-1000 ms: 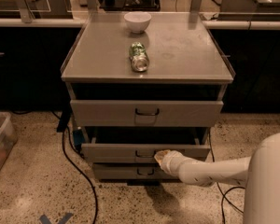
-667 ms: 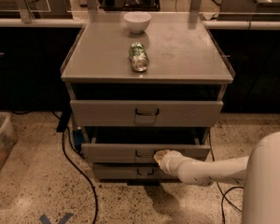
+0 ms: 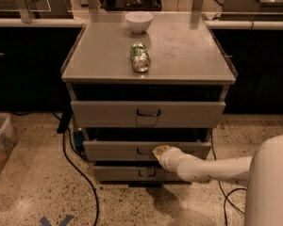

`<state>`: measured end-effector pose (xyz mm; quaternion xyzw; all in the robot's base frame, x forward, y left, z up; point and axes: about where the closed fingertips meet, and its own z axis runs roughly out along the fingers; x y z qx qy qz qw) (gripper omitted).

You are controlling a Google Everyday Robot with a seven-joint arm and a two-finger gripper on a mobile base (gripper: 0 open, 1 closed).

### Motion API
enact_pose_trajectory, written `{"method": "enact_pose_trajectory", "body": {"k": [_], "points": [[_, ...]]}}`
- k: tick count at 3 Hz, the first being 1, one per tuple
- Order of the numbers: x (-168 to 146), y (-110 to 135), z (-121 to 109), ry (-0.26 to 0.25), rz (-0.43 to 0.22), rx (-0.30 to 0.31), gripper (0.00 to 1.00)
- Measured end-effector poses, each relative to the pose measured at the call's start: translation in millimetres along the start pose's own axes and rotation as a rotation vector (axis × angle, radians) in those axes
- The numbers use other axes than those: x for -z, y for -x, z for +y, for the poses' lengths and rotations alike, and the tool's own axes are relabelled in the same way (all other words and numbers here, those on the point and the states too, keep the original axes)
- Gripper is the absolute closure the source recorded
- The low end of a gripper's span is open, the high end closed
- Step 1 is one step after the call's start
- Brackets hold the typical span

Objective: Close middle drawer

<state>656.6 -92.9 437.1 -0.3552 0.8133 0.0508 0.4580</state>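
Touching middle drawer front, pincer, grip state untellable; drawer ajar, contents hidden.

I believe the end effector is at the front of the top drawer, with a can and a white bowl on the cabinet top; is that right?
Not quite: the camera view shows the end effector at the front of the middle drawer, by its handle, not the top drawer. The can and white bowl are indeed on the cabinet top.

Smooth pale plastic hand at the matt metal middle drawer
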Motion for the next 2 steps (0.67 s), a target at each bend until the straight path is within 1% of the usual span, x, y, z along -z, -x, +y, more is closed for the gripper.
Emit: {"method": "enact_pose_trajectory", "body": {"k": [1, 2], "points": [[-21.6, 21.6, -8.1, -0.012, -0.039, 0.003, 1.0], [-21.6, 21.6, -8.1, -0.012, -0.039, 0.003, 1.0]]}}
